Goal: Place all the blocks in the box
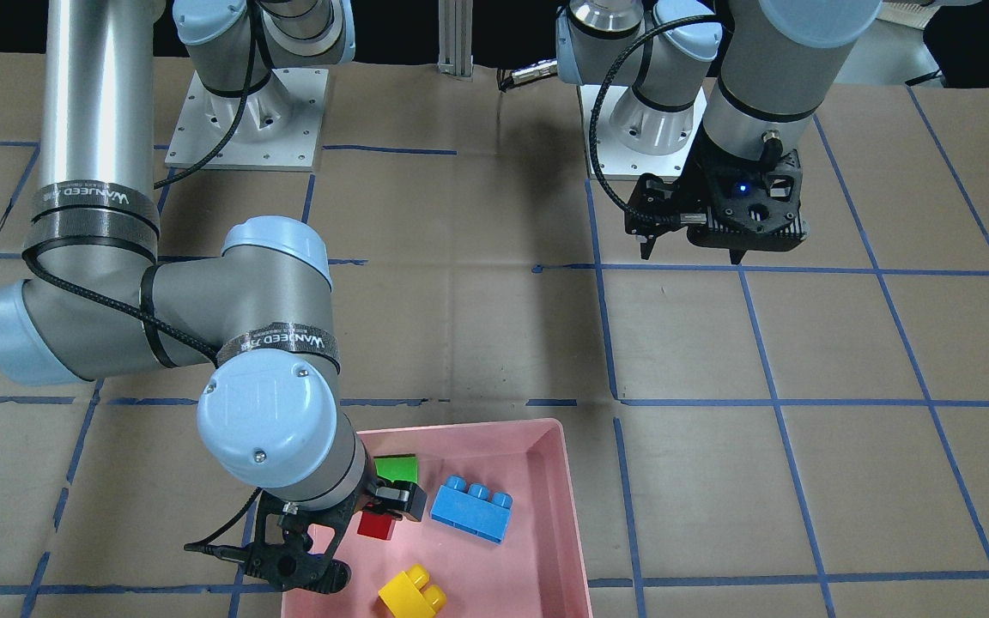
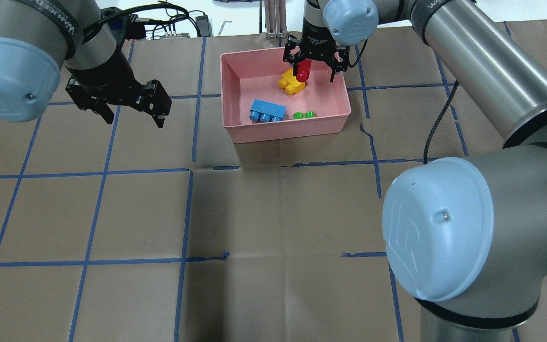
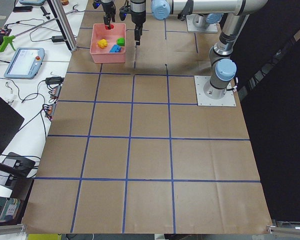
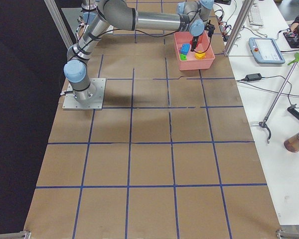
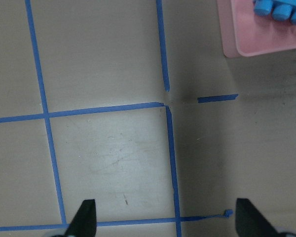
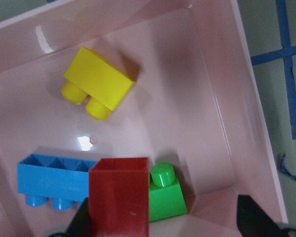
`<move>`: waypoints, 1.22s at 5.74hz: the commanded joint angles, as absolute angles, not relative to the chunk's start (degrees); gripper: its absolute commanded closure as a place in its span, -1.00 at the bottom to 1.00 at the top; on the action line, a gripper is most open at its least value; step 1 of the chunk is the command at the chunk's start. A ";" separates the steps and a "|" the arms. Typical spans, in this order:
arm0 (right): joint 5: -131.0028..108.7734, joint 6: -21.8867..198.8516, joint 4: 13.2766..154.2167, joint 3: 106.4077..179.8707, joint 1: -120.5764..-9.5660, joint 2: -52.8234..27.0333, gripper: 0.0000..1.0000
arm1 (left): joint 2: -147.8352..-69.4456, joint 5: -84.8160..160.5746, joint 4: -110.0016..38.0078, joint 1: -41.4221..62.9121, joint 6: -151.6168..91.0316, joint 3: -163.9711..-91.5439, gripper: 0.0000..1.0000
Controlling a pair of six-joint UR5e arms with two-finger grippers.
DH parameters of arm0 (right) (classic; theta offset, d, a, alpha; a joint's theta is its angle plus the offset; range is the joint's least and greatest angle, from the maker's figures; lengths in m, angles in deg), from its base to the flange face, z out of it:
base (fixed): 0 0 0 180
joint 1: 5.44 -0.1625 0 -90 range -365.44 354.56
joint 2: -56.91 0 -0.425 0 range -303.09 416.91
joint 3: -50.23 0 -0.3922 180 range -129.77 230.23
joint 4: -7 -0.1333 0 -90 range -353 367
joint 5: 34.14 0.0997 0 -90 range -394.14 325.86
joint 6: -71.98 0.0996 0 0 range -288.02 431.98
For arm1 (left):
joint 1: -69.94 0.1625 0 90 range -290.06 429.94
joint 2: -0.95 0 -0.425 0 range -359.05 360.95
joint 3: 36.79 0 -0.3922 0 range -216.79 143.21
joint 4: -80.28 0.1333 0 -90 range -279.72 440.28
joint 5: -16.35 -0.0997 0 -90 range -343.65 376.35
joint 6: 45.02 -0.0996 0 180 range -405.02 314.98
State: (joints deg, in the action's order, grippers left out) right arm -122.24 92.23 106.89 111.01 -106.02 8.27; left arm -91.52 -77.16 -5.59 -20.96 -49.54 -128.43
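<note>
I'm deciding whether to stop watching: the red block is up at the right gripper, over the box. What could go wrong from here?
The right gripper looks open, yet the red block sits against one finger; if it clings, it may leave the box with the arm. Dropping, it could strike the green block or blue block beneath and bounce, though the rim probably contains it.
</note>
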 commanded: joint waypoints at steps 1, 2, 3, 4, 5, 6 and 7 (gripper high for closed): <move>-125.70 76.38 118.95 117.35 -106.07 8.31 -0.99 | -91.60 -76.82 -5.59 -20.85 -49.59 -128.02 -0.99; -125.81 70.81 124.45 117.38 -105.99 8.31 -0.99 | -91.59 -76.90 -5.59 -20.85 -49.59 -128.11 -0.99; -125.37 71.53 123.99 116.77 -105.38 7.87 -0.99 | -91.59 -76.91 -5.59 -20.94 -49.59 -128.11 -0.99; -124.93 76.85 121.63 116.77 -105.11 6.91 -0.99 | -91.51 -76.91 -5.59 -20.94 -49.59 -128.11 -0.99; -124.84 80.99 119.96 116.77 -105.02 6.64 -0.99 | -91.59 -76.91 -5.59 -20.94 -49.59 -128.11 -0.99; -124.93 82.77 119.24 116.68 -104.85 5.77 -1.00 | -91.51 -76.99 -5.59 -20.85 -49.68 -128.11 -0.99; -124.93 82.97 112.54 116.50 -103.45 2.54 -1.00 | -91.51 -76.91 -5.59 -20.59 -50.12 -128.11 -0.99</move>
